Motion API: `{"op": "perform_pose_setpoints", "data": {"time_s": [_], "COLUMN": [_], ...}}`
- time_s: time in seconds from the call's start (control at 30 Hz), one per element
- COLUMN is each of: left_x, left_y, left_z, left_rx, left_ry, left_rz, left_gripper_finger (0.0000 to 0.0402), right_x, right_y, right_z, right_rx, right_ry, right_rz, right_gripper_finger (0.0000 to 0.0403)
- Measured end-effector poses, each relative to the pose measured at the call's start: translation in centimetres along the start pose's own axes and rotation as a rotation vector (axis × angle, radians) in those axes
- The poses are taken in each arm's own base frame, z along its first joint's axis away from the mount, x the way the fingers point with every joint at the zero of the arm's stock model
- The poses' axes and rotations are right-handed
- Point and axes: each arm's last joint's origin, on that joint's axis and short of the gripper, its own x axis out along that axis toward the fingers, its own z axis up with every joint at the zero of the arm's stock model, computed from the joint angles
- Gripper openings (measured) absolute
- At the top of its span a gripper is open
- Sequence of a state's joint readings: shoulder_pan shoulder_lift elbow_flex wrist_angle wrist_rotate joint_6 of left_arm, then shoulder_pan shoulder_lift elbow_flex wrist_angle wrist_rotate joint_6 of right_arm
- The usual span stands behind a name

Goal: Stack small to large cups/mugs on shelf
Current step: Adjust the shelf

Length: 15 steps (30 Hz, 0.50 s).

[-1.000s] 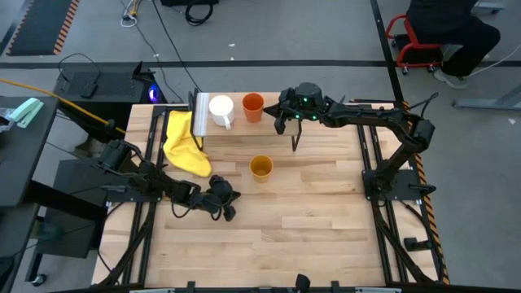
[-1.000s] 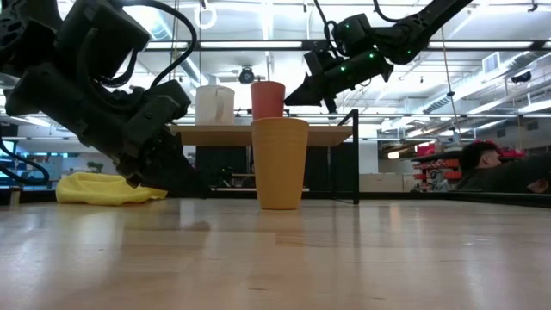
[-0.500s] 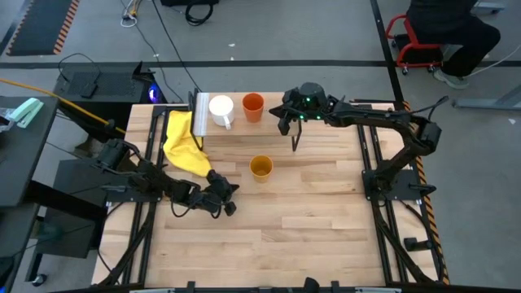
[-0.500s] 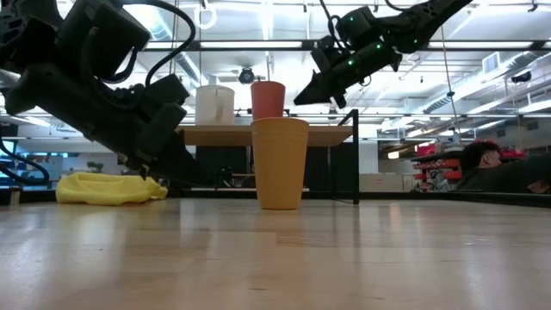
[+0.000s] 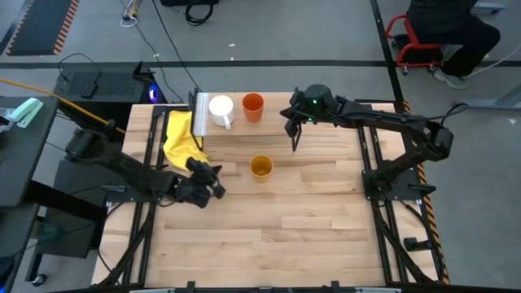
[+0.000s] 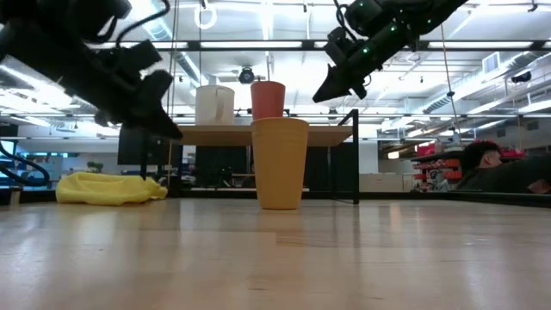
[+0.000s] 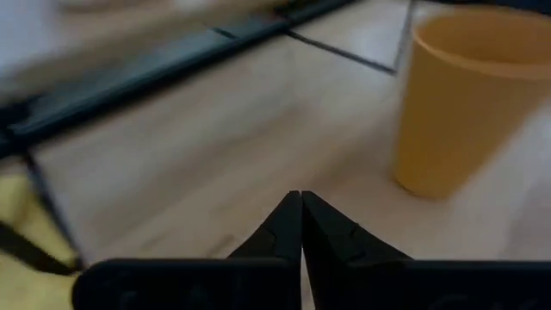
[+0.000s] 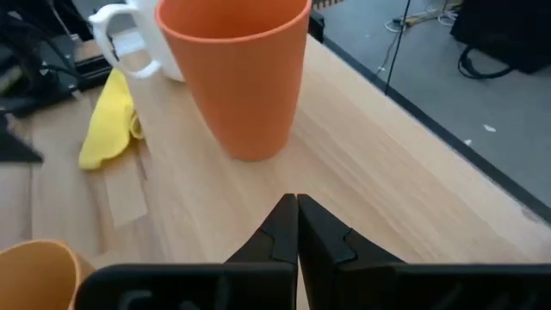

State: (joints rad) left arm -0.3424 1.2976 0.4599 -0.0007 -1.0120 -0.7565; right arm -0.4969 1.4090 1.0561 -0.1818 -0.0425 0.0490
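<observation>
Cups stand empty: white mug (image 5: 221,110) and orange-red cup (image 5: 253,107) on the shelf (image 5: 199,114) at upper centre, yellow-orange cup (image 5: 260,168) mid-surface; left gripper (image 5: 216,182) and right gripper (image 5: 295,134) closed, empty.

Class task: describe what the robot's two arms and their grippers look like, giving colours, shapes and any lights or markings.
Both arms are dark, near-black, built of slim jointed segments. The right arm's wrist housing carries small green lights just behind the right gripper. The left gripper sits on a bulkier black wrist block. Each gripper ends in two thin black fingers tapering to a point.
</observation>
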Motion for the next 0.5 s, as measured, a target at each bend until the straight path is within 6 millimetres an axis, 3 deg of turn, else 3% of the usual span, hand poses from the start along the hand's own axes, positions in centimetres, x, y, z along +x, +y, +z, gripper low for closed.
{"op": "perform_pose_setpoints", "data": {"time_s": [0.5], "left_x": [-0.9], "left_y": [5.6], "left_z": [3.4], "left_rx": [-0.065], "left_ry": [-0.025], "left_rz": [0.199], "left_gripper_finger": [0.0017], "right_x": [-0.2], "right_y": [1.8], "right_z": [-0.3], "right_rx": [-0.034], "right_ry": [0.027], "right_rz": [0.047], "right_gripper_finger": [0.0008]}}
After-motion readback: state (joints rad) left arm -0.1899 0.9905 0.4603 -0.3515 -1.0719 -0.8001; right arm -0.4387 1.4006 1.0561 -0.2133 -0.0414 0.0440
